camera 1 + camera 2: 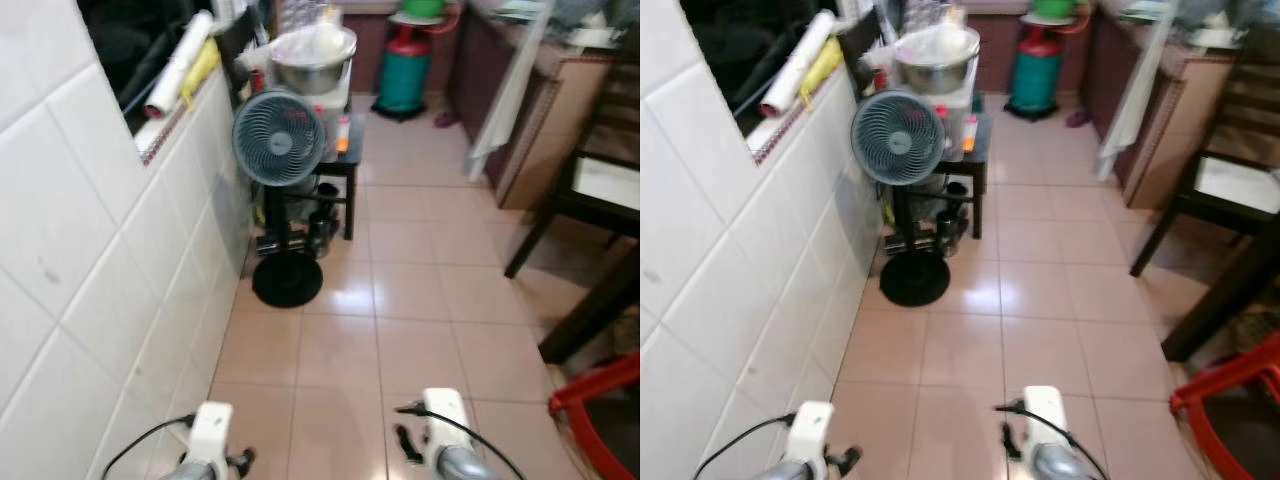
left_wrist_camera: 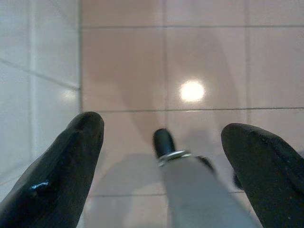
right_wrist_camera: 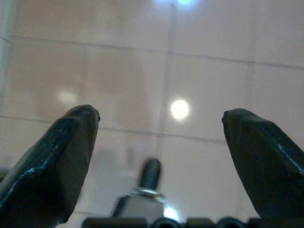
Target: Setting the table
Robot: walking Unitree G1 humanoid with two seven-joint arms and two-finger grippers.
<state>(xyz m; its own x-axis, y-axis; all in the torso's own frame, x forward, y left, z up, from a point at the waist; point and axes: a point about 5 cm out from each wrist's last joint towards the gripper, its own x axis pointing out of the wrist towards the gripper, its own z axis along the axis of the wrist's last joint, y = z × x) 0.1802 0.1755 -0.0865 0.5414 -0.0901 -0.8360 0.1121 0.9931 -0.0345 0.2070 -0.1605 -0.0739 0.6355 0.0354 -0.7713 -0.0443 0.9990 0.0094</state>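
Both arms hang low over the pink tiled floor [image 1: 400, 300]. The left tool [image 2: 161, 137] and right tool [image 3: 159, 128] each hold their fingers wide apart, gripping nothing. Head views add a pedestal fan [image 1: 278, 137] beside the white tiled wall [image 1: 100, 280], and a dark bench [image 1: 600, 200] on the right.
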